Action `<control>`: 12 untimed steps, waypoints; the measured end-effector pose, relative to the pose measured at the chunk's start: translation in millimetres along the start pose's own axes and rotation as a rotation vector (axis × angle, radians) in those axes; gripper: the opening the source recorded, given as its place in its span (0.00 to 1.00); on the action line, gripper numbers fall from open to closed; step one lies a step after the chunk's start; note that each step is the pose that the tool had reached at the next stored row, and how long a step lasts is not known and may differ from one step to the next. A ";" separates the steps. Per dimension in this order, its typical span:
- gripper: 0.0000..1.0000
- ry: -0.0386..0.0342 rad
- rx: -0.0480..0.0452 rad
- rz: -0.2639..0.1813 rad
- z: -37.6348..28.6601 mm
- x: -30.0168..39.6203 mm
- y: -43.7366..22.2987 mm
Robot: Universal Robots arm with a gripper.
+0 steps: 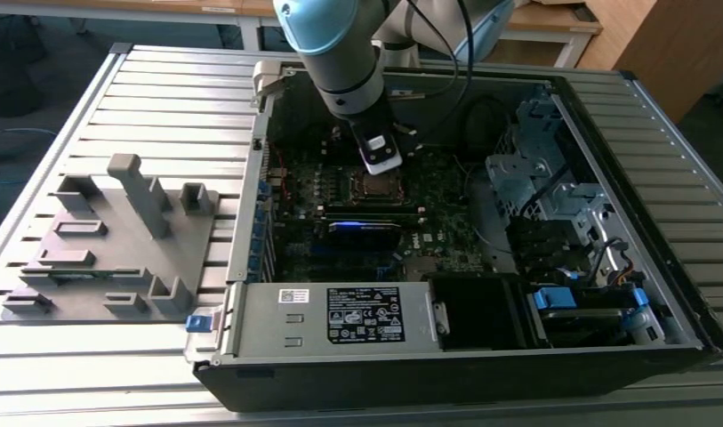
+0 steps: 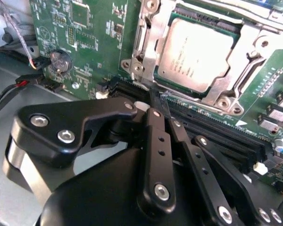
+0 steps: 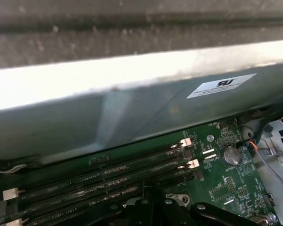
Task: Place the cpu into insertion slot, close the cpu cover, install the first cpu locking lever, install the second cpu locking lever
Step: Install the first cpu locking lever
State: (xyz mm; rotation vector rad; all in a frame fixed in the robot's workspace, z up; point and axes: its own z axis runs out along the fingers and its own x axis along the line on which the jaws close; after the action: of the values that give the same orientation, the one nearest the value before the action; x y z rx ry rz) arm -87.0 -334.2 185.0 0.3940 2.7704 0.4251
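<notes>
Exterior view's right half of the slatted metal bench carries an open black computer case, with a grey moulded fixture plate lying near the bench's edge on the exterior view's left. The grey-and-blue robot arm reaches down into the case, and its black pincer hangs just above the small square black insertion slot on the dark green motherboard. In the second wrist view the pincer has its fingers drawn together, with nothing seen between them, and its tip is close beside the socket's near edge. The small flat square cpu with a dull silver-grey top sits in the socket, and the thin silver-grey metal cpu cover frame lies down around it. Long narrow black memory slots run between the pincer and the socket, and a round silver coin cell sits near the board's edge.
</notes>
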 end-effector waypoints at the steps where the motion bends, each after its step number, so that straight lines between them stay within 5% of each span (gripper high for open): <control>1: 0.10 0.0001 -0.0004 0.000 -0.5 -0.2 0.2; 12: 0.10 0.0014 -0.0057 0.002 -1.6 -1.5 -3.1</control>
State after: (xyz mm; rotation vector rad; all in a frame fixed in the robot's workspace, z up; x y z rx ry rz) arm -86.9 -337.9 185.8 0.3954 2.7697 0.4339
